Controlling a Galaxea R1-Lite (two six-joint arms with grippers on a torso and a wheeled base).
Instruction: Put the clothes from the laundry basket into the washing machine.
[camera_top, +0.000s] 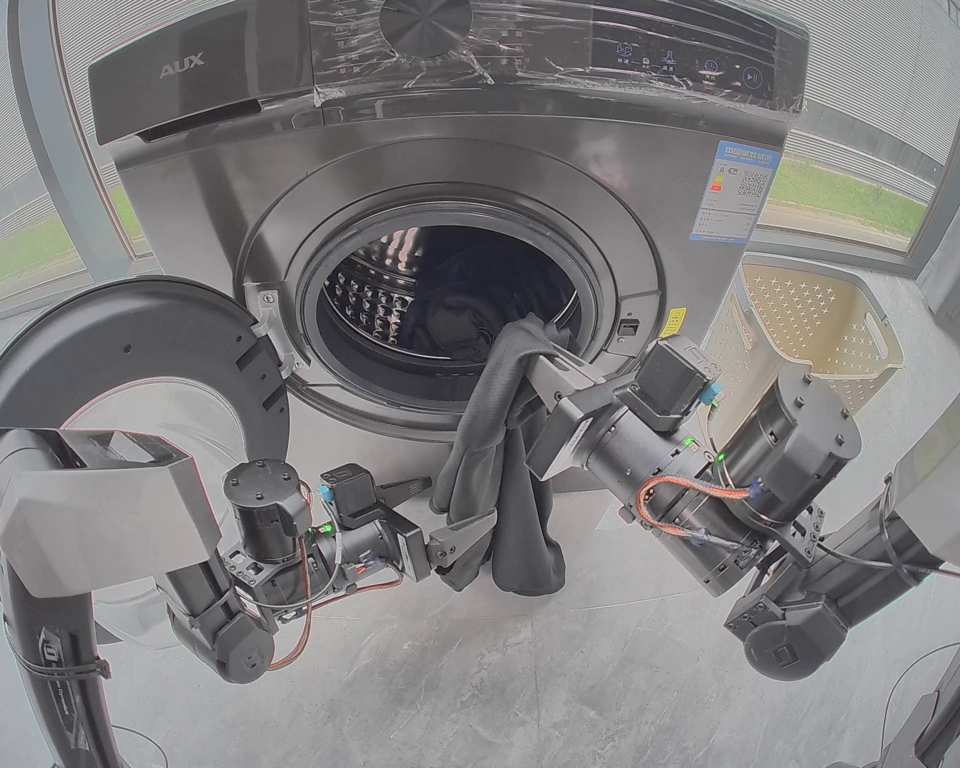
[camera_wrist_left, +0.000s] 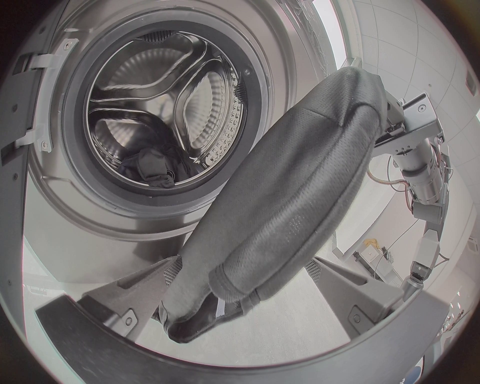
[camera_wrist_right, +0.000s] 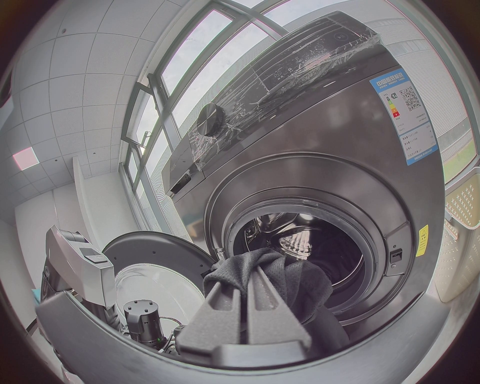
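Here the dark grey garment hung over the lower rim of the washing machine's round opening, its top end at the rim and the rest drooping down the front panel toward the floor. The right gripper was pinched closed on that top end, right at the mouth of the drum; in the right wrist view its two fingers lay close together with the cloth bunched at their tips. Lower down, the left gripper stood open, its fingers spread wide on either side of the garment's hanging lower end and a cuff-like hem between them. Another dark piece of clothing lay on the bottom of the drum. The machine's door was swung fully open to the left. A cream laundry basket stood on the floor just beside the machine's right side.
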